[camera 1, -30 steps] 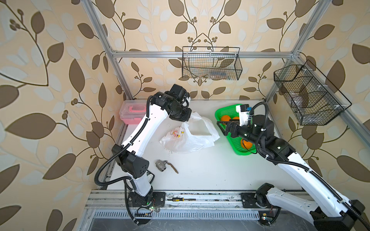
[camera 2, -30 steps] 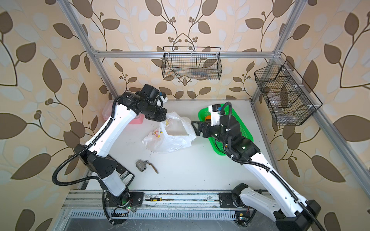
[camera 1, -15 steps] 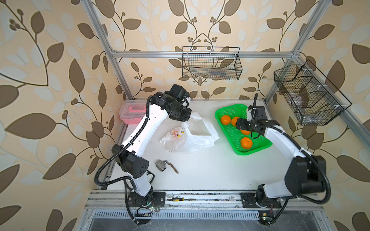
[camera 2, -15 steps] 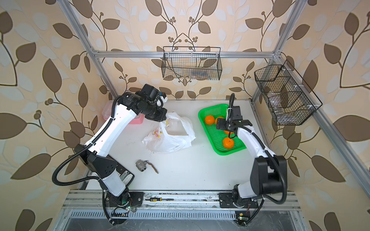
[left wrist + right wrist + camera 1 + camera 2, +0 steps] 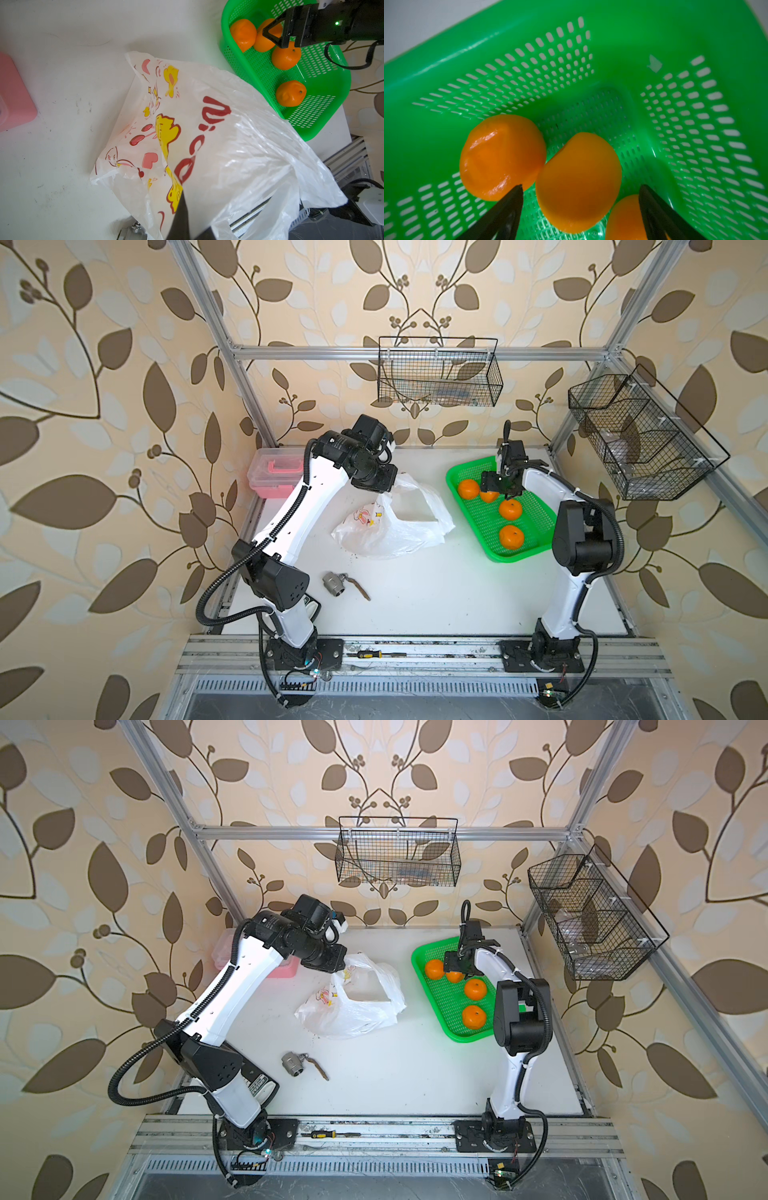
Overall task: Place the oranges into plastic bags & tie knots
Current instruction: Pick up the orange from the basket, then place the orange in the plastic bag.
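- My right gripper point(image 5: 580, 187) hangs low in the green basket point(image 5: 529, 52). Its jaws are wide apart and grip nothing. One orange point(image 5: 578, 182) lies between the fingertips, touching its neighbour.
- My left gripper point(image 5: 191, 228) is pinched shut on the bag point(image 5: 228, 145) and holds one edge raised above the table point(image 5: 415, 593).
- In a top view, four oranges point(image 5: 510, 509) lie in the basket, with the bag just beside it.
- The right wrist view shows only three of the oranges. Only the left wrist view lets me read the bag's red and yellow print.
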